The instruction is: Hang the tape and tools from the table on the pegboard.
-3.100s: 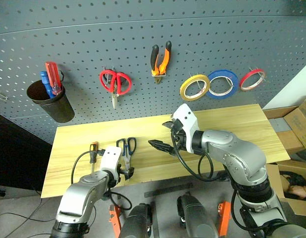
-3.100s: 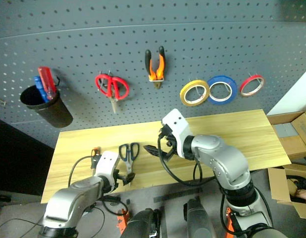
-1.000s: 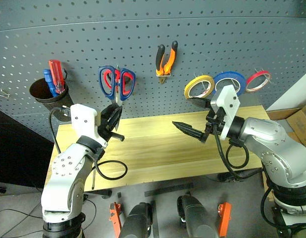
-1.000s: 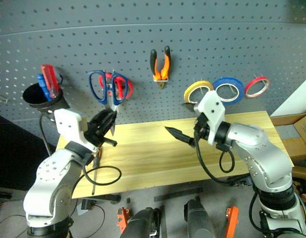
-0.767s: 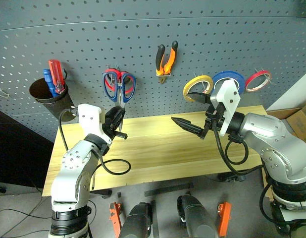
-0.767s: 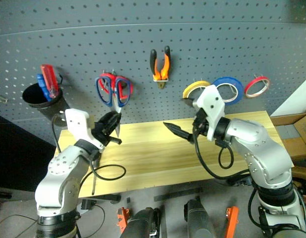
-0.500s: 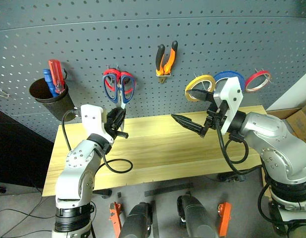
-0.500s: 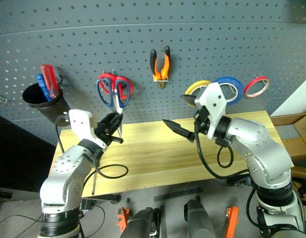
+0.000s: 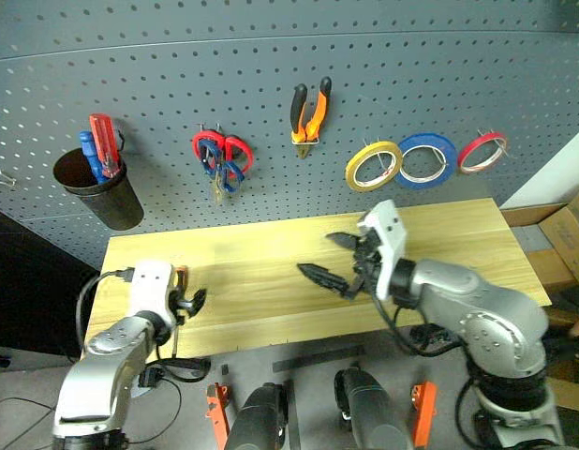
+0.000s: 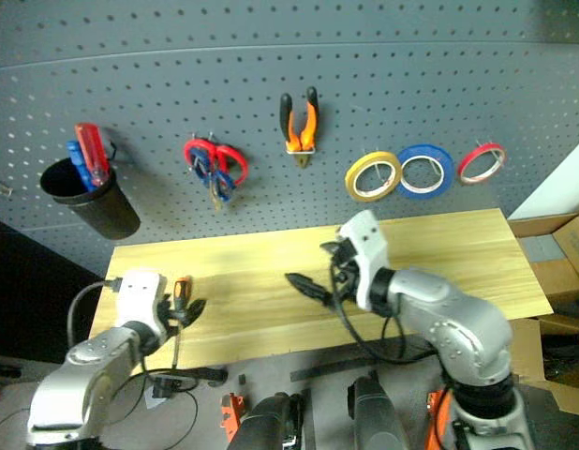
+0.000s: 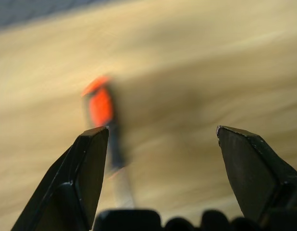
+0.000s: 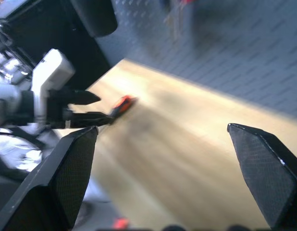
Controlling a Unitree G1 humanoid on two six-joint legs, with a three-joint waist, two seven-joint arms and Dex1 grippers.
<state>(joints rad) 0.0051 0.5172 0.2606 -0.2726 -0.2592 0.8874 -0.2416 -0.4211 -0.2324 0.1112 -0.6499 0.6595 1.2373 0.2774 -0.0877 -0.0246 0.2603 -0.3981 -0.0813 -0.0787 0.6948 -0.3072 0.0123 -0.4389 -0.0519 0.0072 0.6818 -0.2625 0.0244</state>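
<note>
A workshop corner is being shown. Hand tools and tape rings are being kept on a grey pegboard (image 9: 439, 75) above a wooden worktop (image 9: 271, 258), and cardboard boxes (image 9: 566, 234) are being stored alongside.

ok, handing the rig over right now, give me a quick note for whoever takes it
Left claw: open, empty, low beside the orange-and-black-handled screwdriver at the left end of the light wooden table.
Right claw: open, empty, above mid-table.
Done: yellow-tan tape ring, orange-and-black pliers and dark-blue-handled scissors hang on the dark grey pegboard, the scissors sharing a hook with the red-handled scissors.
Left: pick up the screwdriver and hang it.
</note>
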